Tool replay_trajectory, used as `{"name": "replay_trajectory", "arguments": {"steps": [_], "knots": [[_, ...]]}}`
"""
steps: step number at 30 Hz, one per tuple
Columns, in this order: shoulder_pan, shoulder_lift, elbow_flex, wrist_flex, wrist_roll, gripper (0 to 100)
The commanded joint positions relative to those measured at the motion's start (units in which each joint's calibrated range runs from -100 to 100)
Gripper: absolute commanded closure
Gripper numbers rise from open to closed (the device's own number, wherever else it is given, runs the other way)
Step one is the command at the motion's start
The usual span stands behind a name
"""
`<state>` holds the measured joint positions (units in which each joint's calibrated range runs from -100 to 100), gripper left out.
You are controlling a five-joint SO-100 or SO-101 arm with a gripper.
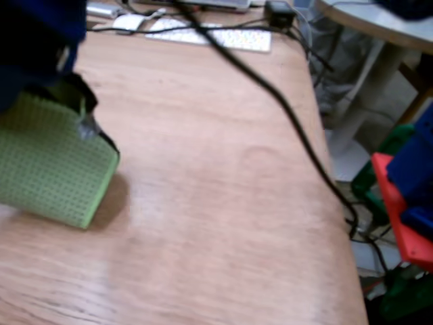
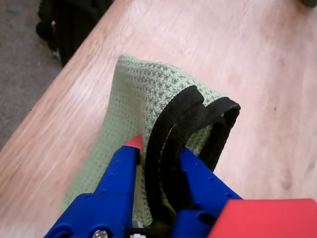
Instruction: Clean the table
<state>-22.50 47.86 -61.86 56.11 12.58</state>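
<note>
You are looking at the table [image 1: 223, 176] filling most of the fixed view — a hard, smooth, slightly glossy wooden top that is not going to give or shift under pressure, so nothing here needs taking hold of except the wiping tool. The gripper [image 2: 161, 151] is clenching the folded green cloth [image 2: 133, 99] by its black-bound edge [image 2: 185, 114], the blue fingers [image 2: 121, 173] pinching the stacked hems between them in the wrist view. The cloth is soft and light, likely draggy on the wood — it is lying at the left side of the table in the fixed view [image 1: 51, 162], close to that edge. A black cable [image 1: 284, 108] is running across the far right, and a keyboard [image 1: 237, 37] is sitting at the far edge; you are probably wise to keep sweeps clear of both.
</note>
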Motion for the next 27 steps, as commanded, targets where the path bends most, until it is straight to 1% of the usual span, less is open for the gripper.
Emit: {"name": "replay_trajectory", "arguments": {"steps": [1,10,11,13,14,15,16,23,26,27], "knots": [[-0.51,7.71,-1.80,-4.96,-0.10,99],[0.33,23.07,-1.99,-5.20,-0.10,99],[0.84,23.92,-1.99,-6.11,-0.10,99],[2.36,26.24,-1.90,-14.07,-0.10,99],[5.07,27.18,-1.90,-18.01,0.15,99],[12.18,27.87,-1.71,-21.71,0.54,99],[14.88,27.87,-1.14,-21.62,0.59,99],[44.66,29.84,-0.77,-20.80,0.63,99],[55.16,29.84,-0.67,-20.72,0.78,99],[58.20,30.27,-0.67,-20.72,1.81,99]]}}
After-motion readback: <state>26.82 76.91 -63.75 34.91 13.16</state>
